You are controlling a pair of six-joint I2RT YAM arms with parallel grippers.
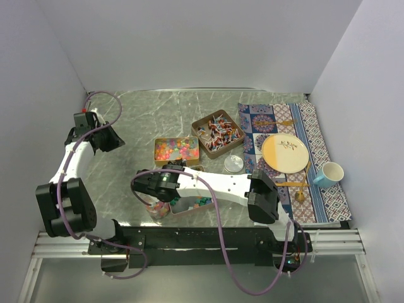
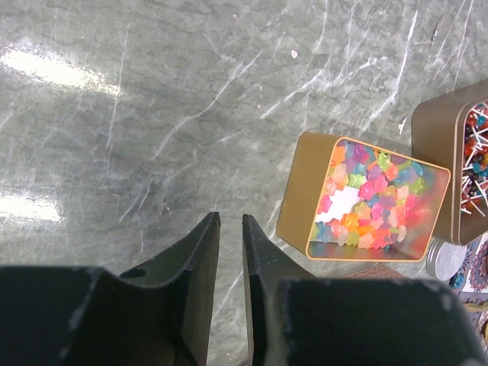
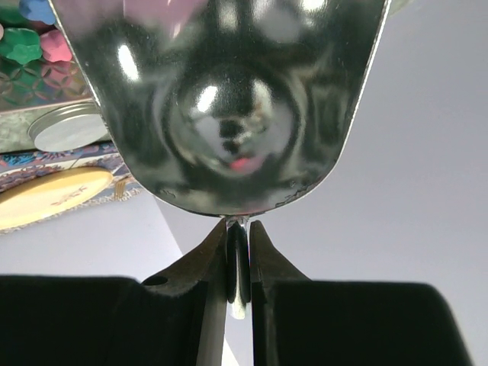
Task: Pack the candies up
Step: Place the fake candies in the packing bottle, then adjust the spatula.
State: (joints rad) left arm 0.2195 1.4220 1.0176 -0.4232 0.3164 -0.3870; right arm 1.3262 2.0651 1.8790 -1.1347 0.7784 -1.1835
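Right gripper (image 3: 238, 229) around scoop (image 3: 229, 91) beside tin (image 1: 183, 213)

Table (image 2: 152, 114): grey marble-look surface, glossy, with glare patches
Tin (image 2: 301, 191): bronze metal, smooth satin walls
Candies (image 2: 374, 198): glossy, translucent, jelly-like
Scoop (image 3: 229, 99): polished metal, mirror-bright
Left hand (image 2: 231, 223): matt black plastic, faintly scuffed
Cloth (image 1: 315, 126): patterned woven fabric, matt

A grey-green marbled stone desk (image 1: 145, 120) with pale white veins is closed in by plain matte white walls (image 1: 189, 38) at the back and on both sides. Soft light leaves bright white glare patches (image 2: 57, 67) on the desk's polished top, seen in the left wrist view.
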